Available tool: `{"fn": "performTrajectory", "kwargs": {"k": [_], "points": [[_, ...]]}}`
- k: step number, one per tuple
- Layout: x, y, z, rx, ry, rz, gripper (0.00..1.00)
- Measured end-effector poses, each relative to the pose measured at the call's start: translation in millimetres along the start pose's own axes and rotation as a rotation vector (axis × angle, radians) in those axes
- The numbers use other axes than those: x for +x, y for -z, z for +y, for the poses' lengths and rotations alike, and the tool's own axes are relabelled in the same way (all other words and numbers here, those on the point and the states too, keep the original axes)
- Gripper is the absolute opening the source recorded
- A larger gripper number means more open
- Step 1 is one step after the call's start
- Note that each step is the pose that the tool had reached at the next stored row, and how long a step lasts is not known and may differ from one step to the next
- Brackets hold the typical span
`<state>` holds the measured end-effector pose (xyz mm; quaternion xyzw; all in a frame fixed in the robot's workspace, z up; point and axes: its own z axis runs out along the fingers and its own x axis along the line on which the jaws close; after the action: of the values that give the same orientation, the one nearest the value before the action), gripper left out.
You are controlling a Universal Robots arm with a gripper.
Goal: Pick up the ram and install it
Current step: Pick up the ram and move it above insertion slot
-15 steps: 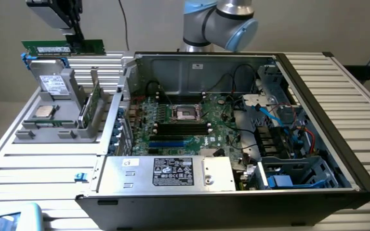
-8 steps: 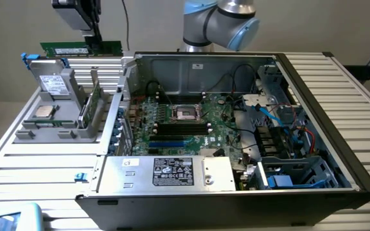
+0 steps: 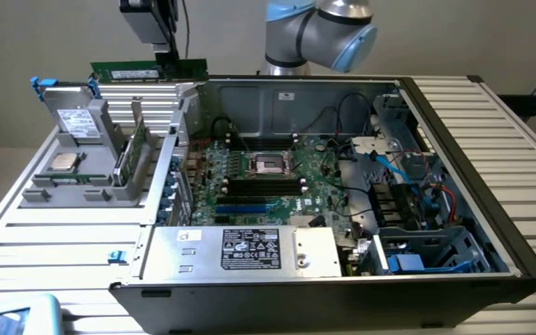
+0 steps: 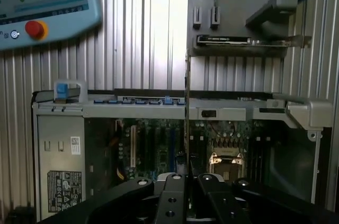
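A ribbed aluminium table (image 3: 54,244) under a plain grey wall carries an open black computer case (image 3: 491,209). The black fingers (image 4: 170,197) are pressed onto the ram (image 3: 128,70), a thin green circuit-board stick, which the wrist view shows edge-on as a narrow line between them.

In the exterior view the gripper (image 3: 168,61) hangs at the upper left of the frame. It pinches the stick towards its right-hand end, lifted clear of the table and well apart from the green motherboard (image 3: 319,183) and its black memory slots (image 3: 264,185).

The stick looks light, stiff and brittle. It is best held by its flat faces near the upper edge, so that the contact edge stays free and the chips take no squeeze. Held off-centre, it may tilt when pushed.

Its 1 small white label cannot be read. The black label (image 3: 249,248) on the silver power-supply box (image 3: 317,250) carries white print and what seem to be certification marks, too fine to read. A pale blue pendant with a red button (image 4: 35,29) shows no legible text.
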<state>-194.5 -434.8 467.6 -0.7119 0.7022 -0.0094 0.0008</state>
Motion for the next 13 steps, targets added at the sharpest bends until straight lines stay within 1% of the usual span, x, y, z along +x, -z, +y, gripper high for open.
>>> {"fn": "performTrajectory", "kwargs": {"k": [2, 6, 13], "points": [[0.0, -0.2, -8.2, 0.0017, 0.0, 0.0, 0.13], [-0.9, -1.4, -23.1, 0.0022, 0.0, -0.0003, 0.13], [-13.1, -6.5, -43.4, 0.0022, 0.0, -0.0004, 0.13]]}}
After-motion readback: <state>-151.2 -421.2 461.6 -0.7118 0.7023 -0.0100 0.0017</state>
